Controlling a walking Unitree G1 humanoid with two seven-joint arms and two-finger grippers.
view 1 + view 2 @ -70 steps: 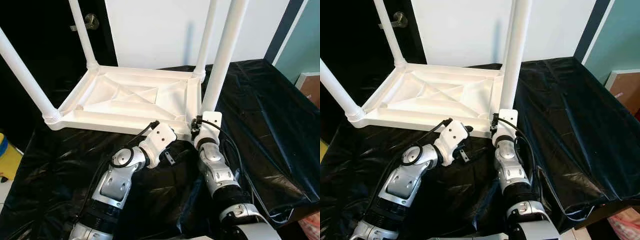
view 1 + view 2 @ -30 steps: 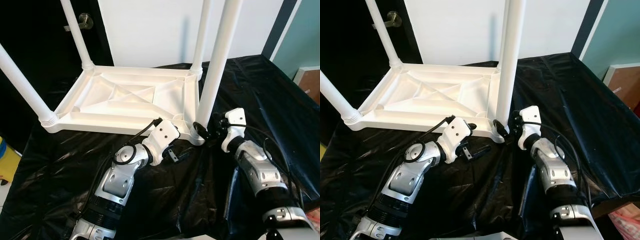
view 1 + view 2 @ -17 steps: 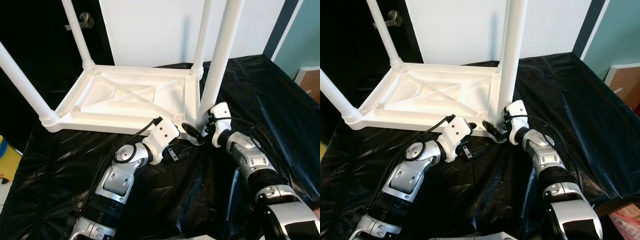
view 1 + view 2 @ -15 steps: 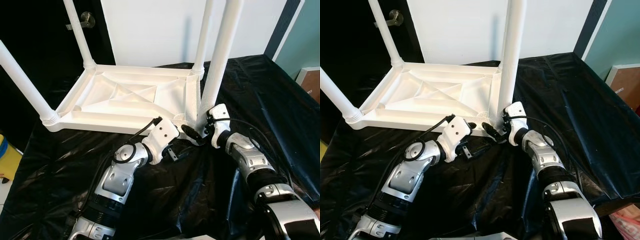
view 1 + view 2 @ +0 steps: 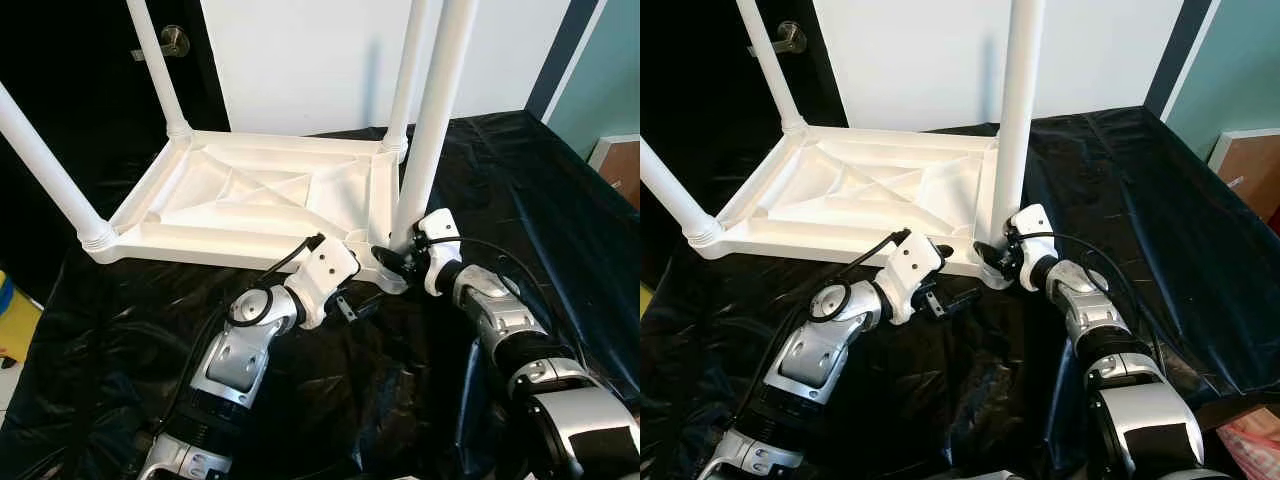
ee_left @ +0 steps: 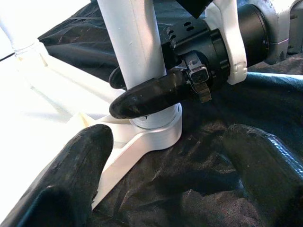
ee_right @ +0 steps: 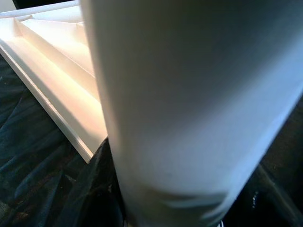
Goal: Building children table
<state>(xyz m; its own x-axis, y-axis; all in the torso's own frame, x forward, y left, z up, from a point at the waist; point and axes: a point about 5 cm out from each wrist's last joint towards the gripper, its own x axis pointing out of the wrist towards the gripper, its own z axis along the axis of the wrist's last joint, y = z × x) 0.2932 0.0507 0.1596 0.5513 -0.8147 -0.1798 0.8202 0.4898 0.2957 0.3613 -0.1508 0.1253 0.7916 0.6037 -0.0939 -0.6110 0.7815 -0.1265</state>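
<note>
On top of the counter (image 5: 520,180), which has a black sheet over it, the white children table (image 5: 270,195) lies upside down with its four legs pointing up. At the corner closest to the robot, the near right leg (image 5: 430,130) stands in its round socket (image 6: 158,130). The right gripper (image 5: 397,262) is down low at the bottom of this leg, and the left wrist view shows its black fingers (image 6: 151,94) closed around the leg, one on each side, just above the socket. The leg looks straight up and down. The left gripper (image 5: 350,305) sits just beside that corner, low over the black sheet, with its two fingers spread apart and nothing between them. It is not touching the table. I think the robot is fixing this last leg into its hole. A few things could go wrong. If the right gripper pushes sideways, not down, the leg could lean and get stuck crooked. The plastic is smooth, so the fingers could slip around the leg. The table is light, and the sheet looks slippery, so a hard push could make the whole table slide away, since the left gripper is not holding it down.
</note>
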